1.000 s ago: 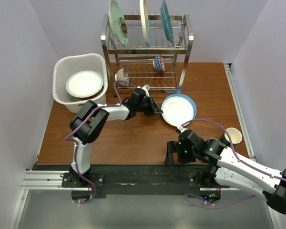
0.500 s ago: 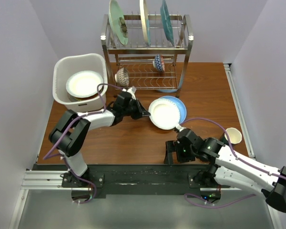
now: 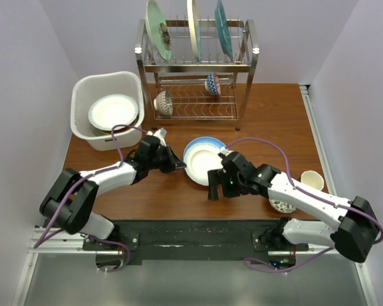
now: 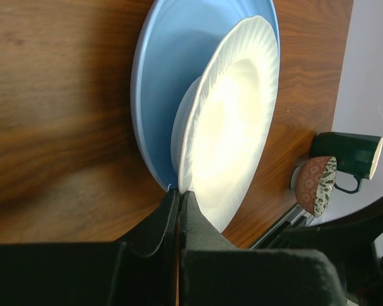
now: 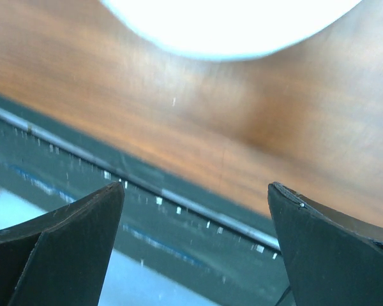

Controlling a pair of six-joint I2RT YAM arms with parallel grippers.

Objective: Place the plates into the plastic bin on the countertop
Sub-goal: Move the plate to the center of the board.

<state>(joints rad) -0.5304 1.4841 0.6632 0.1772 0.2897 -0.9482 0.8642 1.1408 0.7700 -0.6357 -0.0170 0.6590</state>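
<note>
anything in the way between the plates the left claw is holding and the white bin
Nothing visible. Only countertop lies between the stacked plates, pinched by the left claw, and the plastic bin; a cream plate already sits inside it.

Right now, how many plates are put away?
A cream plate already lies in the plastic bin, with something beneath it. The left hand pinches the white plate stacked on a blue plate. The right hand hangs open nearby. Three plates wait in the dish rack.
</note>
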